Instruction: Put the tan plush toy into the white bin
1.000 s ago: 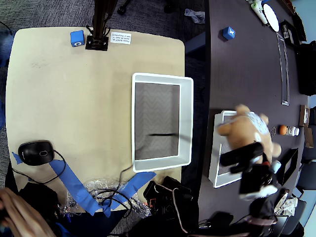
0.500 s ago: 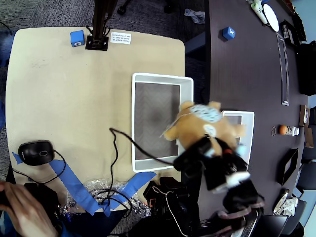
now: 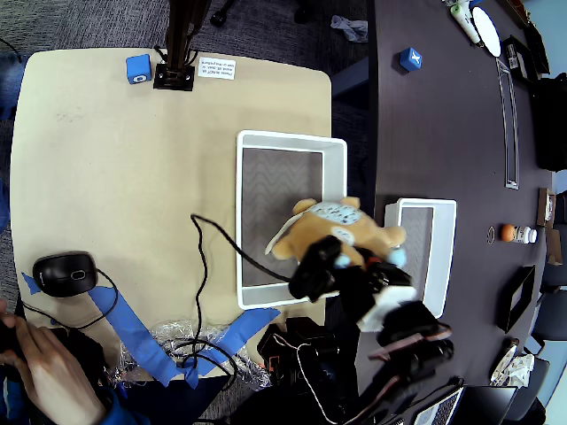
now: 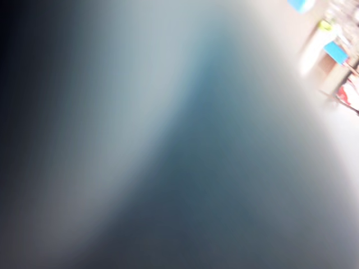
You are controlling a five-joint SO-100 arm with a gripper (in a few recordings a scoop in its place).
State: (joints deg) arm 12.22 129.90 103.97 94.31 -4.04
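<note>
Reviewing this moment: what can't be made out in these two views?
- Gripper jaws, overhead view: dark against the bear, so the grip is unreadable.
- Bear's underside and its height over the bin: hidden from above.
- Wrist view: blurred grey-blue, nothing identifiable.
- Small bin: lower part covered by the arm.

arm: reaching up from lower edge, overhead view | gripper (image 3: pixel 321 264): clamped, holding a load

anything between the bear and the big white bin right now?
Nothing visible. In the overhead view the tan plush toy, held by the pincer, hangs over the right rim of the white bin. The bin's grey zigzag floor is bare apart from a black cable crossing its lower left corner. The wrist view is too blurred to tell anything.
</note>
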